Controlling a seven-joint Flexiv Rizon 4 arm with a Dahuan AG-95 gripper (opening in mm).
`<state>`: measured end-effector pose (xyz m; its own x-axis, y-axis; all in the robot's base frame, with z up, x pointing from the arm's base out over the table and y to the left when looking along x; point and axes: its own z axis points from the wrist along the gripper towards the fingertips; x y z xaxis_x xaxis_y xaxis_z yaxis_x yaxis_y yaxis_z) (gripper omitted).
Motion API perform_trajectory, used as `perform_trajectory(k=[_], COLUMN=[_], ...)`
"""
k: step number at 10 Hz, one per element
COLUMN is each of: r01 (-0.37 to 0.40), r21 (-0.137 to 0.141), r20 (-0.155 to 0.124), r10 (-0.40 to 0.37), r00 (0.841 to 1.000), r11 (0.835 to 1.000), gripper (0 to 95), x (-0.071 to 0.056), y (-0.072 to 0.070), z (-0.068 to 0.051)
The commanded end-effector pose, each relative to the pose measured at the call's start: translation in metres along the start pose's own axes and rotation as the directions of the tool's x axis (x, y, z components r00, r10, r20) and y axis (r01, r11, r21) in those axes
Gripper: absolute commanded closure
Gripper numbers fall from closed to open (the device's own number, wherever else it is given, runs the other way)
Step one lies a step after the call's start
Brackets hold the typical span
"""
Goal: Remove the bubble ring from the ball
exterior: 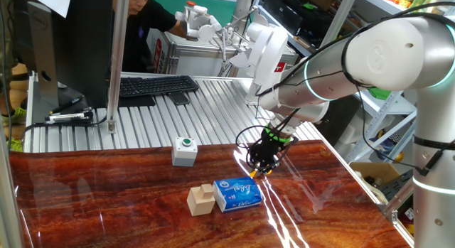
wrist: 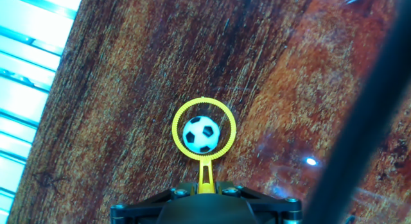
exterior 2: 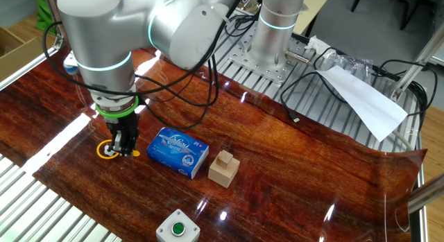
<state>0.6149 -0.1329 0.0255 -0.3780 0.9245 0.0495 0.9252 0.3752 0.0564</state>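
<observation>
The bubble ring (wrist: 204, 129) is a thin yellow loop with a short handle, lying flat on the wooden table. The small black-and-white ball (wrist: 201, 134) sits inside the loop. My gripper (wrist: 204, 185) is just below the ring in the hand view, shut on the ring's handle. In the other fixed view the gripper (exterior 2: 125, 150) stands low over the ring (exterior 2: 108, 150), left of the blue tissue pack. In one fixed view the gripper (exterior: 261, 165) hides most of the ring and the ball.
A blue tissue pack (exterior 2: 177, 152) lies right beside the gripper. A wooden block (exterior 2: 223, 168) and a grey box with a green button (exterior 2: 177, 229) are further along. The metal slatted edge (exterior 2: 41, 207) borders the table.
</observation>
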Motion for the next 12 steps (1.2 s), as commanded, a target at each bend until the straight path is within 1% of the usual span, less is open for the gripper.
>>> perform_trajectory(k=[1,3,6,8,9,10,11,12], r01=[0.002,0.018,0.017,0.045,0.081,0.120,0.169,0.227], r21=[0.001,0.009,0.018,0.022,0.029,0.027,0.020,0.013], r20=[-0.002,-0.008,-0.008,-0.009,-0.016,-0.029,-0.043,-0.053], r10=[-0.002,-0.018,-0.017,-0.045,-0.080,-0.119,-0.168,-0.226], r00=[1.000,1.000,1.000,0.999,0.997,0.992,0.985,0.973], r11=[1.000,1.000,1.000,0.999,0.996,0.992,0.985,0.974], gripper=[95.0,95.0,95.0,95.0,95.0,95.0,95.0,95.0], x=[0.000,0.002,0.009,0.016,0.025,0.033,0.039,0.046], y=[0.000,-0.002,-0.001,0.000,0.003,0.005,0.007,0.008], z=[-0.002,-0.009,-0.017,-0.022,-0.027,-0.030,-0.033,-0.036])
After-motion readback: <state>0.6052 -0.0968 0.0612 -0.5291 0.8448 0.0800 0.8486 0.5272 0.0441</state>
